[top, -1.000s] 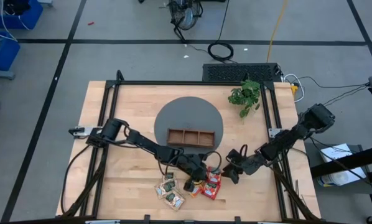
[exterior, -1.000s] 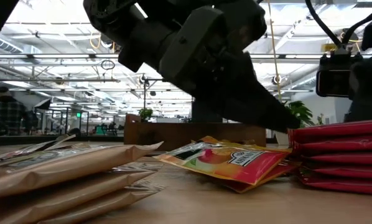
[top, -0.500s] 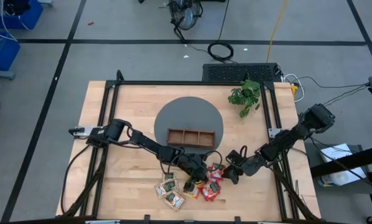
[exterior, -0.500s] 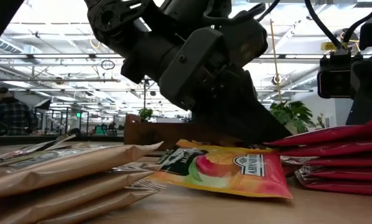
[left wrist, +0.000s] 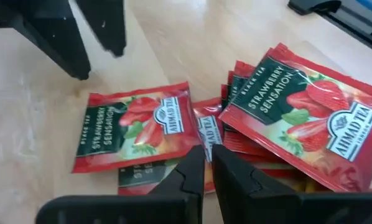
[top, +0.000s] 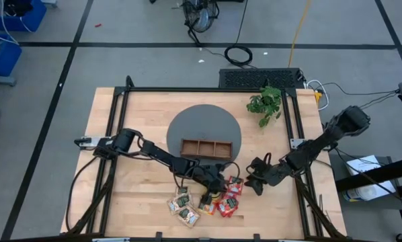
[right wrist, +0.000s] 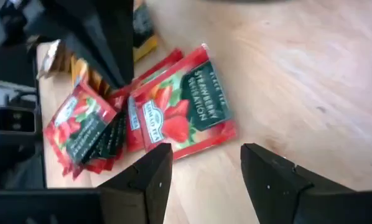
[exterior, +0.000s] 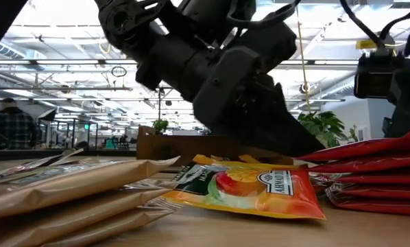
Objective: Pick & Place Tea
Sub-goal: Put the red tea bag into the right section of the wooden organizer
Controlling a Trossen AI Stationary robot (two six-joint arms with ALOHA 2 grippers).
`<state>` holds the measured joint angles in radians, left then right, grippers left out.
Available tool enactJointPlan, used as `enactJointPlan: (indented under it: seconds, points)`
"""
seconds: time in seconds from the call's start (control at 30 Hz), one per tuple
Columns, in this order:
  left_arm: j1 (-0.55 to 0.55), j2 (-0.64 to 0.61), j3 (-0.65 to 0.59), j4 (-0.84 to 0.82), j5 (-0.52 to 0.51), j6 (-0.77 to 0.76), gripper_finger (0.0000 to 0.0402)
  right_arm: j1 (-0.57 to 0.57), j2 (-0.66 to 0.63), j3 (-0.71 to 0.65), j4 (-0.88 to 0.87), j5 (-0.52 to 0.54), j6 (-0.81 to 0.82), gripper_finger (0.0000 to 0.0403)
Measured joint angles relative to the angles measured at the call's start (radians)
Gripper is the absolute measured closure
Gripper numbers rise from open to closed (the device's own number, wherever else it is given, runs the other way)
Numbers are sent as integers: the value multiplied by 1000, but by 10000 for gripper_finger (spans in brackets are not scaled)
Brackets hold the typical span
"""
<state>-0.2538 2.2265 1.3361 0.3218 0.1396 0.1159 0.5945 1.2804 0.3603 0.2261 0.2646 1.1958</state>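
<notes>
Tea sachets lie in a loose cluster near the table's front edge: tan ones (top: 183, 207) on the left, a red stack (top: 228, 199) (left wrist: 301, 112) on the right, and an orange-yellow one (exterior: 249, 189) between them. My left gripper (top: 211, 195) (left wrist: 208, 154) reaches down into the cluster from the far left, shut at the red sachets. My right gripper (top: 255, 182) (right wrist: 201, 155) hangs open just right of the red stack and touches nothing. The brown three-compartment tray (top: 206, 147) rests on a grey disc (top: 204, 124). My left gripper is at the red sachets, with two nearly shut fingers that slant down from the far left. The orange-yellow sachet tilts, its far edge raised and its near edge (exterior: 260, 209) on the table. In the wrist view the fingers hide the contact.
A green plant (top: 265, 104) stands at the back right of the table. Black frame rails (top: 117, 134) run along the left and right sides. Bare wood lies between the tray and the sachets and at the front right.
The orange-yellow sachet has tipped up at its far edge, so its printed face now shows toward the near edge, with its near edge still on the table. The top red sachets now lie fanned and tilted. My right gripper has risen and shifted a little, still open.
</notes>
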Motion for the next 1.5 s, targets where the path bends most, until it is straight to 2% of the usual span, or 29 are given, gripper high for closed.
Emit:
enactJointPlan:
  seconds: [0.17,0.47,0.7,1.5]
  points:
    - [-7,-2,94,-145,-8,3,367,0,27,3,-64,-4,46,227]
    - [-11,-1,118,-186,-6,-25,367,0,139,6,81,2,15,227]
    - [-3,6,116,-182,-5,-32,367,-17,204,6,159,-1,6,227]
    - [55,76,115,-88,46,-93,367,-20,210,3,157,-4,-64,232]
